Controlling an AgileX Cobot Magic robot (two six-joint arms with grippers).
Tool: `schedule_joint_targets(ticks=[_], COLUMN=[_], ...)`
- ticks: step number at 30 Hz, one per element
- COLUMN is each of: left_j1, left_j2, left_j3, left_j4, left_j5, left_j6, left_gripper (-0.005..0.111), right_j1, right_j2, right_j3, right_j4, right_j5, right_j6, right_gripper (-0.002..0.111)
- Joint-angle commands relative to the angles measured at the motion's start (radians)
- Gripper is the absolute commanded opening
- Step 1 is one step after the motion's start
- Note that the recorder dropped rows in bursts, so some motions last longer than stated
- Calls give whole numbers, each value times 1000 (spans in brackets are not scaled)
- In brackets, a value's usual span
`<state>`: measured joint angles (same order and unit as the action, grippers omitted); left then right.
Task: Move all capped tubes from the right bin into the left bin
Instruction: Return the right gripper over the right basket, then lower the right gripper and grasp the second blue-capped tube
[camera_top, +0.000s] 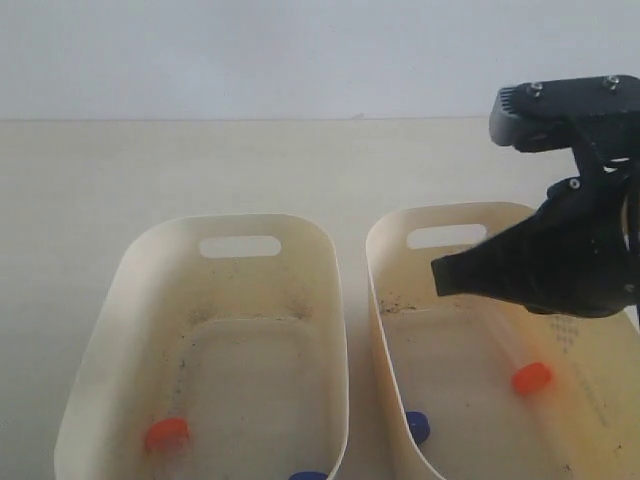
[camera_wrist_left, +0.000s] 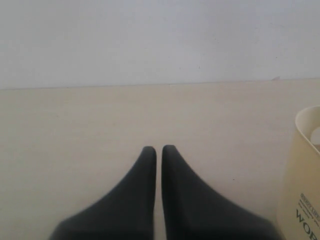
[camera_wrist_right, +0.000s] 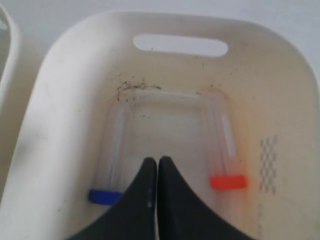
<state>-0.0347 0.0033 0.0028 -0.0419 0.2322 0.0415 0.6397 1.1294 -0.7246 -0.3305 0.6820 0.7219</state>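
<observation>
Our right gripper (camera_wrist_right: 158, 160) hangs shut and empty over the right bin (camera_wrist_right: 60, 80), between two tubes.
Lowered like this, we judge the closed tips would miss both and might nudge the blue-capped tube (camera_wrist_right: 106, 196) or orange-capped tube (camera_wrist_right: 227, 181) flanking them, since round, slick, near-clear plastic rolls easily. Beyond, the smooth cream wall curves to a handle slot (camera_wrist_right: 180, 45); the left bin (camera_top: 110, 300) lies past the blue-capped tube.

Lab-like bench (camera_top: 100, 180): capped tubes (camera_wrist_right: 223, 145) in bins (camera_top: 130, 330).
</observation>
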Motion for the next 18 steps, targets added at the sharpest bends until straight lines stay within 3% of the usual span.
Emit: schedule_joint_targets(ticks=[1,6,18], left_j1=[1,1,1], left_j2=[-3,-3,-3], left_j3=[-3,-3,-3], left_j4=[2,2,2], left_j5=[-6,-6,-6], left_j6=[-7,-7,-7], left_gripper=[4,4,4], right_j1=[-159,-285,-290], right_j2=[53,135,386], right_j3=[3,-44,-93], right_j4=[399,759,793], right_j5=[-17,76,81], right_j6=[-425,-806,-870], right_gripper=[0,0,0])
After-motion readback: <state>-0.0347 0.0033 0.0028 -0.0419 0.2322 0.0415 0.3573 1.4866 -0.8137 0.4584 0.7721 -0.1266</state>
